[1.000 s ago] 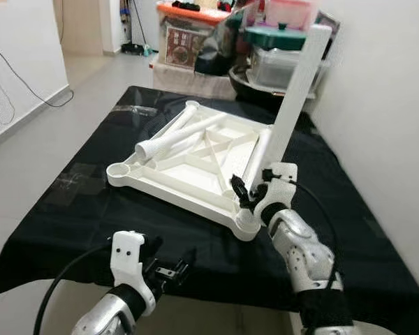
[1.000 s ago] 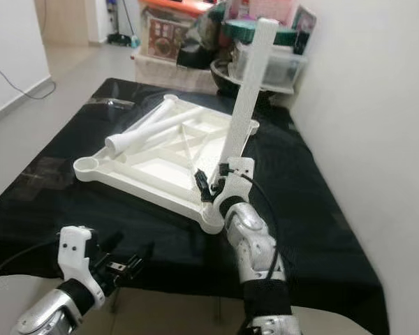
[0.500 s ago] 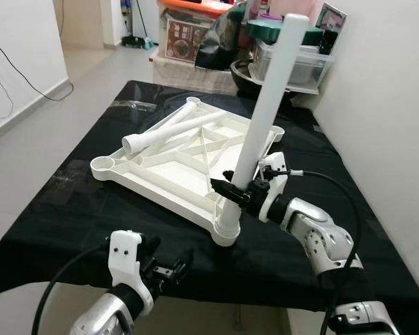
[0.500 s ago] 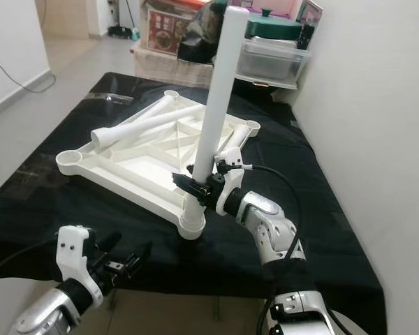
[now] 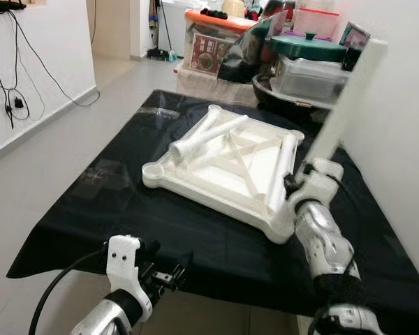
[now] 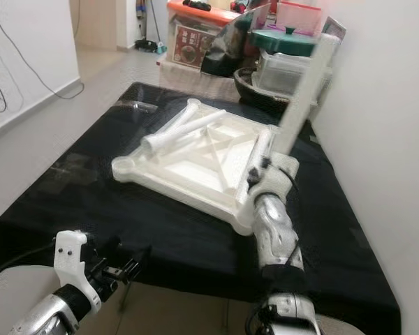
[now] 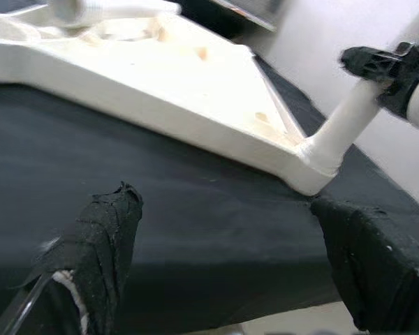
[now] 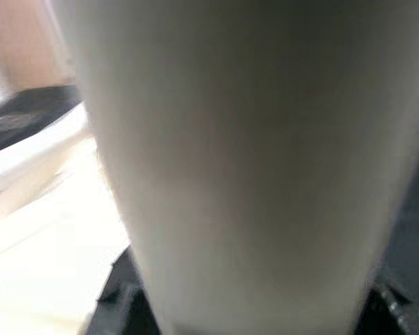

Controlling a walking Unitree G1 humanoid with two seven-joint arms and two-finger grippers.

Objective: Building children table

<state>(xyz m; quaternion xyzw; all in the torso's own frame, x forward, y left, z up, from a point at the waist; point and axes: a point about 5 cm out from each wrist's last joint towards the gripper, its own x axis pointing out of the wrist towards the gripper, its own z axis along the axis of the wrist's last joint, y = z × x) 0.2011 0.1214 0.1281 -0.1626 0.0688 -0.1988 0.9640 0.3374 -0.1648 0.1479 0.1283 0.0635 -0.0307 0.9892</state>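
While right gripper clamps leg, tabletop lies inverted.

I see a black cloth covering the work table to its edges. Past the far edge stand a box with an orange lid, a clear tub under a green lid and a dark bowl. Cables hang down the white wall.

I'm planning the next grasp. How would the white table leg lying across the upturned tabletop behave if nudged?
The loose table leg is a smooth round tube, so it would likely roll or slide. It looks like hollow plastic, probably light and stiff. The ribs of the upturned tabletop may stop it. The right tool grips another leg.
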